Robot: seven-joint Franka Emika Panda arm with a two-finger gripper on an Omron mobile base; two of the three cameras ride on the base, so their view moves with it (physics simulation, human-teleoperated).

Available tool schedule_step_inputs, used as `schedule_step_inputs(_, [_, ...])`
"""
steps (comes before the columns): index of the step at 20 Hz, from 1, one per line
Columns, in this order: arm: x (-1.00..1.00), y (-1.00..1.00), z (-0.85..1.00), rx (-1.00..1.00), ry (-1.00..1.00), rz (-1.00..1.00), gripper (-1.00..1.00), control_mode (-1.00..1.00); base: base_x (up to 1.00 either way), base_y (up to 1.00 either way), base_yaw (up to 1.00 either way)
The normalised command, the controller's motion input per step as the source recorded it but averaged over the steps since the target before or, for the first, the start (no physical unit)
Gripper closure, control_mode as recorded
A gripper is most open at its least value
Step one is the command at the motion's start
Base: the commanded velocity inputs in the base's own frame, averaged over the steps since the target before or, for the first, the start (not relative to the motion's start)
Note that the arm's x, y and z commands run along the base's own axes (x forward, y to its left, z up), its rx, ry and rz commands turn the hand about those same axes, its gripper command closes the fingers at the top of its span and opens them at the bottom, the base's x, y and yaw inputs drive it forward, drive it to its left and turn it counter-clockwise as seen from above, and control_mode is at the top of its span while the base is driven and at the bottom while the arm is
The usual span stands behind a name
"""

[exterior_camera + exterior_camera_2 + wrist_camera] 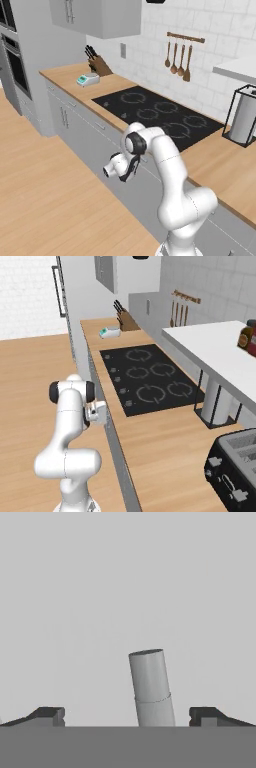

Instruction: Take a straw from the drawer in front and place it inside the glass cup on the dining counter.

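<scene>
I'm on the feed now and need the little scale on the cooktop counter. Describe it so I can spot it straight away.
Start at the black cooktop set into the wood counter and follow the counter away from the robot toward its far end. There, beside the knife block, sits the scale. Unlike the tall brown block with its dark handles, it is low, flat and white with a teal top.

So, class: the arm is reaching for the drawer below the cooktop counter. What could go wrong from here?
1. The handle sits off-centre between the open gripper tips and slanted, so closing now might clip it rather than grip it.
2. The hand is tucked close to the grey cabinet front; a small misjudgement could bump it.
</scene>
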Motion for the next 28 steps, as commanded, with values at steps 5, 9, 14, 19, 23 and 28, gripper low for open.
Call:
schedule_step_inputs(5, [-0.03, -0.20, -0.02, 0.00, -0.04, 0.00, 1.00, -1.00, 0.00, 0.00, 0.00])
schedule_step_inputs(9, [-0.27, -0.03, 0.00, 0.01, -0.10, 0.00, 1.00, -1.00, 0.00, 0.00, 0.00])
schedule_step_inputs(14, [-0.55, 0.08, 0.00, 0.07, -0.10, 0.00, 1.00, -1.00, 0.00, 0.00, 0.00])
schedule_step_inputs(19, [-0.61, 0.65, 0.02, 0.05, -0.03, 0.00, 1.00, -1.00, 0.00, 0.00, 0.00])
schedule_step_inputs(23, [-0.59, 0.98, 0.02, 0.01, 0.00, 0.00, 1.00, -1.00, 0.00, 0.00, 0.00])
schedule_step_inputs(28, [-0.48, 1.00, 0.06, 0.00, 0.00, 0.00, 1.00, -1.00, 0.00, 0.00, 0.00])
